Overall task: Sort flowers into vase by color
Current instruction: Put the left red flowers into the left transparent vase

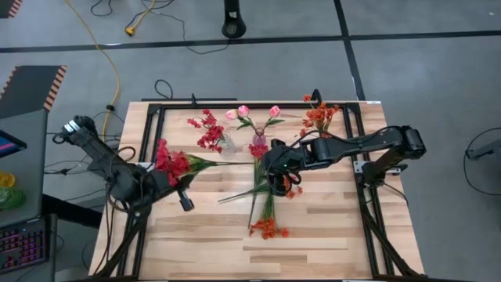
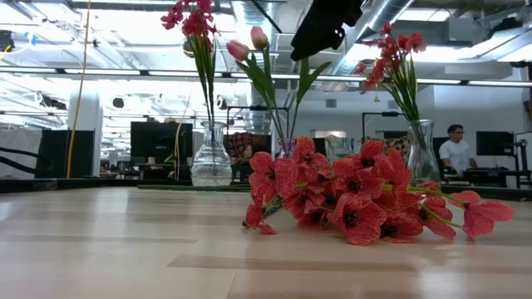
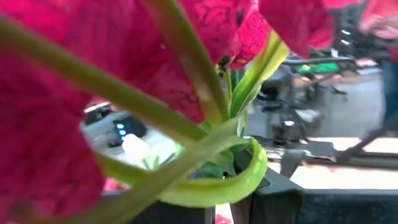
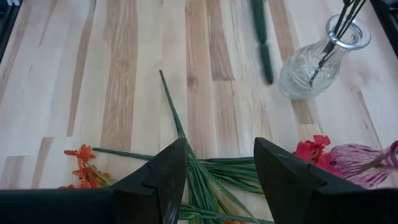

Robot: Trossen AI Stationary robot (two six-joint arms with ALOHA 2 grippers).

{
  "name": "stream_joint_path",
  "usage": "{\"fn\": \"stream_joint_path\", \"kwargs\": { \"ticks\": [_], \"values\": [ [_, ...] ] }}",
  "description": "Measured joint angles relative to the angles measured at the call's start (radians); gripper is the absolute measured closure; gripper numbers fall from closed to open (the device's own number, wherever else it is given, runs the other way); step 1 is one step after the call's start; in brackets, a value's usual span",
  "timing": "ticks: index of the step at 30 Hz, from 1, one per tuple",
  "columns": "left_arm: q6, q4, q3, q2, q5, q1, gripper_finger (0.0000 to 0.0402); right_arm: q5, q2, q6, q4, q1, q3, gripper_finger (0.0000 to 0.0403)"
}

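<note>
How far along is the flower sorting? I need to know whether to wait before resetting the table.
Partly done: three vases already hold stems, red, pink tulips and orange. In hand: the left gripper is shut on a red sprig, and the open right gripper hovers over the loose pile. Left: that pile, including orange sprigs lying on the table.

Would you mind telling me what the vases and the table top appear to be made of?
The left vase and right vase look like clear cut glass: see-through, with faceted, glinting walls, though clear plastic is possible. The table top looks like pale wood planks joined in strips, with visible grain and a smooth, slightly glossy finish.
</note>
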Motion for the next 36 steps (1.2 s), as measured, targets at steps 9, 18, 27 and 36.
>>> {"fn": "stream_joint_path", "kwargs": {
  "ticks": [9, 18, 27, 36],
  "values": [
    [-0.328, -0.602, 0.091, 0.02, 0.251, 0.081, 0.0399, 0.0, 0.0, 0.0, 0.0, 0.0, 0.0, 0.0191],
    [-0.359, -0.672, 0.091, 0.075, 0.134, 0.101, 0.0399, 0.0, 0.0, -0.001, 0.0, 0.0, 0.0, 0.0191],
    [-0.346, -0.698, 0.092, 0.076, -0.129, 0.107, 0.0399, 0.0, 0.0, -0.001, 0.0, 0.0, 0.0, 0.0191],
    [-0.331, -0.723, 0.092, 0.076, -0.201, 0.152, 0.0399, 0.0, 0.0, -0.001, 0.0, 0.0, 0.0, 0.0191]
  ]
}}
